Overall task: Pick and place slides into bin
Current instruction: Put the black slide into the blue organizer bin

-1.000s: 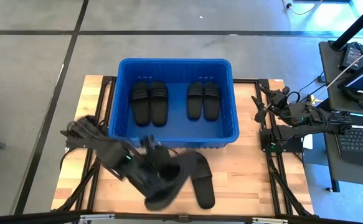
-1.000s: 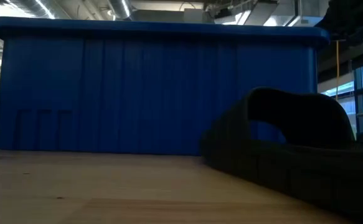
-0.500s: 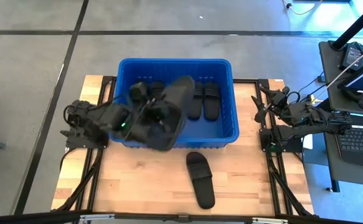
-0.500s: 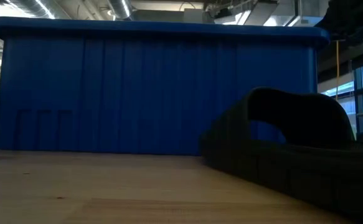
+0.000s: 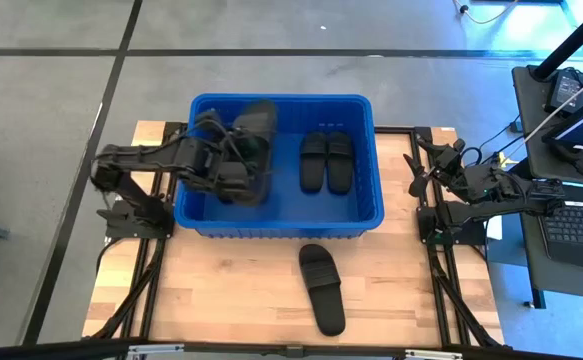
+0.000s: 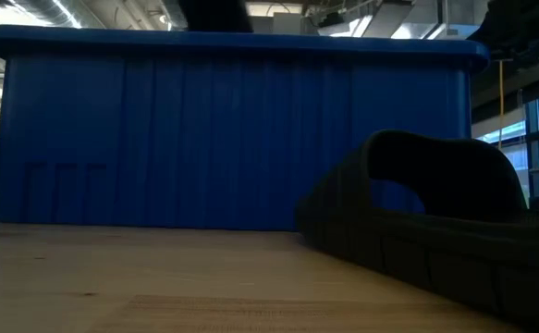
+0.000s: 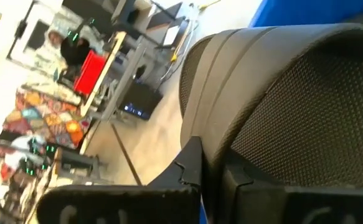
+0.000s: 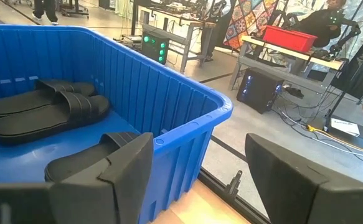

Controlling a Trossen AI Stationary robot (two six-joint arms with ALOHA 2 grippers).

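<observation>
The left end effector (image 5: 233, 160) grips one slide (image 5: 251, 135) over the bin (image 5: 276, 228)'s left half; another (image 5: 322, 288) lies on the desk (image 5: 201, 300). Right end effector (image 5: 417, 172) waits, open. They look light and bendy, best grabbed at the strap

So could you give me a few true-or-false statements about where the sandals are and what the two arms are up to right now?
1. The left gripper holds a slide over the bin. True.
2. The table in front of the bin carries two slides. False: only one lone slide lies there.
3. A pair of slides lies side by side in the bin's right half. True.
4. The right gripper reaches into the bin. False: it waits beside the bin's right wall, fingers apart and holding nothing.
5. The lone slide on the table touches the bin. False: the high view shows bare wood between them.
</observation>
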